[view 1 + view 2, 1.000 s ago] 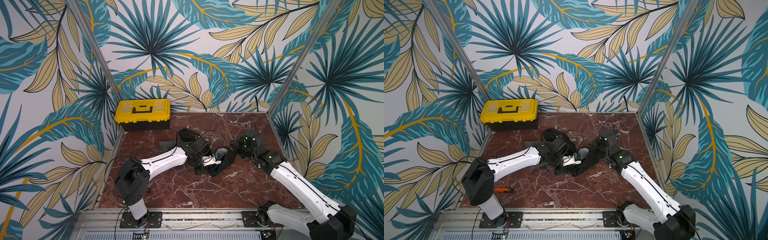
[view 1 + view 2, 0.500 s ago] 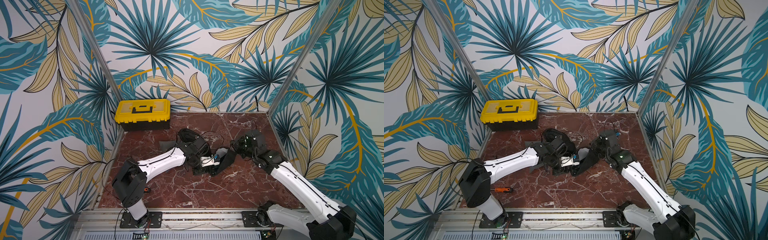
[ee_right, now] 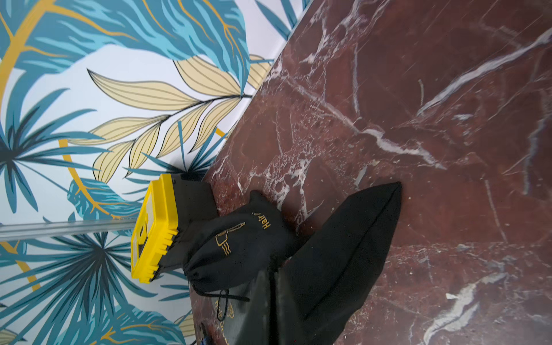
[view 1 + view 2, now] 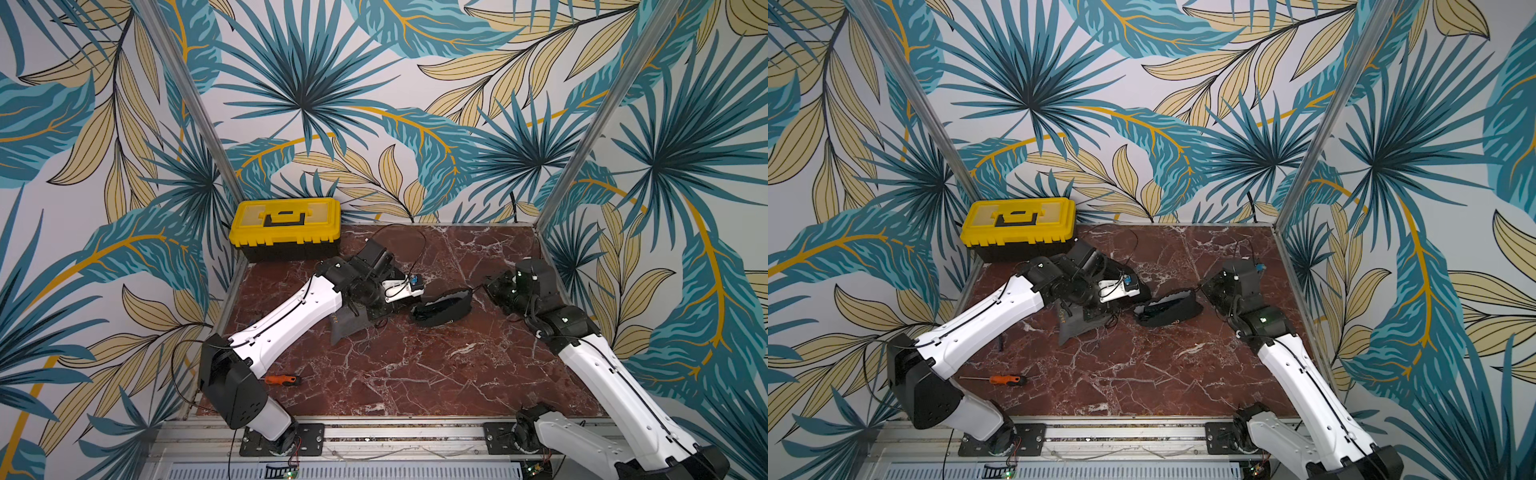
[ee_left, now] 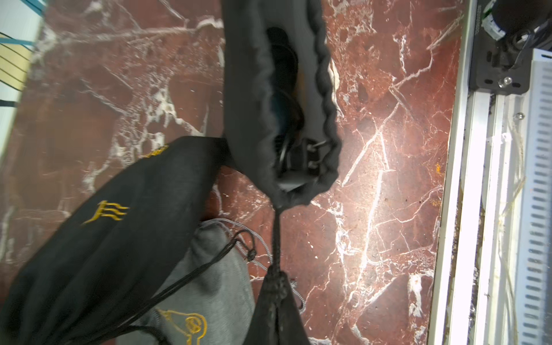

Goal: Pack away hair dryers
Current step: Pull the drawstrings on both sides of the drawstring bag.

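Observation:
A black drawstring pouch (image 4: pixel 442 305) hangs over mid-table in both top views, stretched between my two grippers. Through its open mouth the left wrist view shows a dark teal hair dryer (image 5: pixel 282 110) inside, with its plug (image 5: pixel 312 155) at the rim. My left gripper (image 5: pixel 276 279) is shut on the pouch's black drawstring (image 5: pixel 276 236); a top view shows this gripper (image 4: pixel 397 309) at the pouch's left end. At the pouch's right end, my right gripper (image 4: pixel 484 286) is shut on the other drawstring, and its wrist view shows it (image 3: pixel 272 277) beside the pouch cloth (image 3: pixel 343 254).
A grey pouch (image 4: pixel 347 328) and a second, closed black pouch (image 3: pixel 239 242) with gold print lie under and behind my left wrist. A yellow toolbox (image 4: pixel 286 222) stands at the back left. An orange-handled screwdriver (image 4: pixel 282 379) lies near the front left.
The two grippers have drawn apart, the right one to the right and the left one back and left. The pouch now hangs higher and stretched, its mouth a narrower slit.

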Robot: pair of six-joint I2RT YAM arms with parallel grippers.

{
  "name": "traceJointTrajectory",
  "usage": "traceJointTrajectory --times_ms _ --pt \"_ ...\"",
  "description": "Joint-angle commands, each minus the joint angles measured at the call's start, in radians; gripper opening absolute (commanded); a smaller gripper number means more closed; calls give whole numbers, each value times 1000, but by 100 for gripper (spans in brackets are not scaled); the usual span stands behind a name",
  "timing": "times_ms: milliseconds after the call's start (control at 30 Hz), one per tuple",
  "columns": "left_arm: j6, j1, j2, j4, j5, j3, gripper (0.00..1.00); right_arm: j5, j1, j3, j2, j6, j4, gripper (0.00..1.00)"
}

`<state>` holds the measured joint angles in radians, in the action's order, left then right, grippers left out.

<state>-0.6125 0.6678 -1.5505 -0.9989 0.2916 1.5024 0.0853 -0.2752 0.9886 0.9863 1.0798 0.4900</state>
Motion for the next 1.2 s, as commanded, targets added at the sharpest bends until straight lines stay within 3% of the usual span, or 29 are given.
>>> traceJointTrajectory --times_ms 0,433,767,1167 --pt "-30 -42 17 -54 21 80 0 12 55 1 -46 -56 78 0" --pt "-26 -237 18 -100 182 197 0 -147 393 55 -169 -198 285 0" --pt "-2 -380 -20 -154 293 315 0 -306 593 48 -177 -240 302 0" --pt "-9 -510 -42 -185 358 353 0 -503 827 39 -189 -283 321 0"
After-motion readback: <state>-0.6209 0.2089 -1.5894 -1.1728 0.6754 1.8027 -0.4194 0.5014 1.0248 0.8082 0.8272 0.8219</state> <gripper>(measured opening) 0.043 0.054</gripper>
